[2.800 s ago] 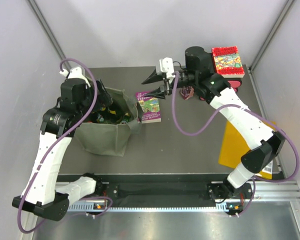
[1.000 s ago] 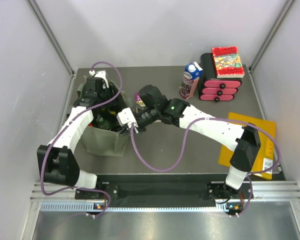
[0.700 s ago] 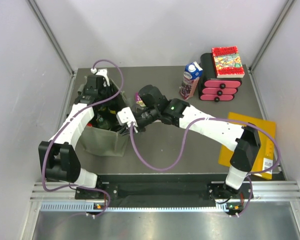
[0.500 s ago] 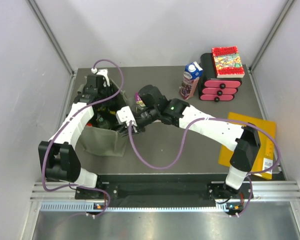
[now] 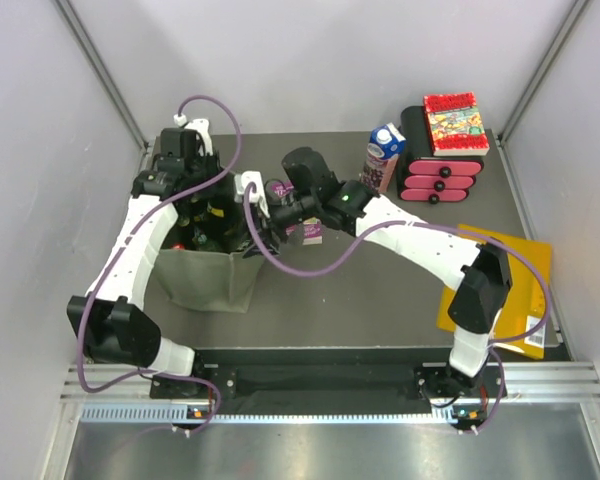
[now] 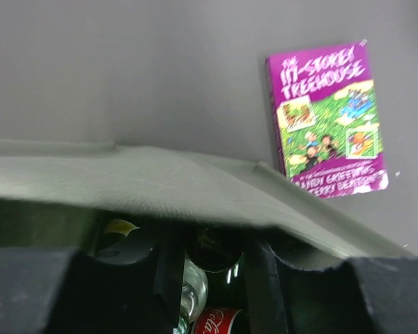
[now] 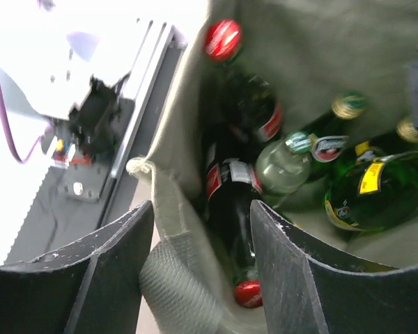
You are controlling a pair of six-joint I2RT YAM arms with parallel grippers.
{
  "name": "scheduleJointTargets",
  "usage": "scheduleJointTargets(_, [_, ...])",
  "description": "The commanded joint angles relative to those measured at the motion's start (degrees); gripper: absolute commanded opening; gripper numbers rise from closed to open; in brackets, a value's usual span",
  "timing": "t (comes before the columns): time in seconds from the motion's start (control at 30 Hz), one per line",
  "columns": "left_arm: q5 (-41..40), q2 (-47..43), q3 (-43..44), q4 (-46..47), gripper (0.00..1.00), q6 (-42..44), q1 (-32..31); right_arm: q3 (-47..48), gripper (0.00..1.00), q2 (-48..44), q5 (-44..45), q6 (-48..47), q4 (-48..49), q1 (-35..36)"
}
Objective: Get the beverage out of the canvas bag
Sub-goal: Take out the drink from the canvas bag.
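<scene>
Right gripper (image 7: 202,223): fingers spread astride a rim of the canvas bag (image 7: 320,42), cloth and strap between them, nothing clenched.
Left gripper (image 6: 212,261): closed on something, reaching down into the bag's open mouth.
Step in hand: choosing a bottle. Best judged to close on an upright neck and lift straight up, clear of cloth and strap.
Bag's contents: cola bottles (image 7: 230,195), a clear bottle (image 7: 282,167) and green bottles (image 7: 366,195), all inside.
On the table: a milk carton (image 5: 382,158) stands just beside the pink drawer box (image 5: 440,178).

The title "THE 117-STOREY TREEHOUSE" and the names "ANDY GRIFFITHS" and "TERRY DENTON" are printed on the purple book (image 6: 327,118) lying right of the canvas bag (image 6: 160,191), and part of the Coca-Cola script is seen on a cola bottle (image 6: 216,323) inside it.
</scene>
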Motion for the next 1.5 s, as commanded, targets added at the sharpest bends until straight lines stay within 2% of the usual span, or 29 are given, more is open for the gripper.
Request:
scheduleJointTargets(0.0, [-0.21,-4.51,7.64,3.59,0.0,0.48,0.01,4.8,0.58,-0.63,-2.14,10.88,8.24,-2.67])
scheduleJointTargets(0.2, [-0.21,-3.81,11.61,0.25,0.0,-0.58,0.01,8.31,0.62,0.95,-1.62,22.66,15.45,-4.78])
scheduleJointTargets(0.47, [-0.13,-3.81,17.67,-5.63,0.0,-2.51,0.01,15.17,0.62,8.32,0.31,31.37,16.17,-3.99])
scheduleJointTargets(0.83, [0.58,-5.39,22.6,-11.27,0.0,-5.76,0.01,18.25,0.65,11.59,8.39,28.31,13.44,-2.76])
scheduleJointTargets(0.93, [0.58,-5.92,23.47,-12.41,0.0,-6.55,0.01,18.86,0.68,12.47,10.59,26.72,12.91,-2.41])
scheduleJointTargets(0.97, [0.49,-6.1,23.57,-12.59,0.0,-6.82,0.01,19.13,0.71,13.08,11.04,26.54,12.82,-2.24])
scheduleJointTargets(1.2, [2.25,-7.24,23.92,-13.64,0.0,-8.84,0.01,22.47,0.75,16.86,13.67,26.45,14.13,-1.18])
scheduleJointTargets(1.47, [2.77,-8.12,23.83,-13.82,0.0,-9.89,0.01,26.51,0.73,21.52,16.75,28.3,17.57,0.75])
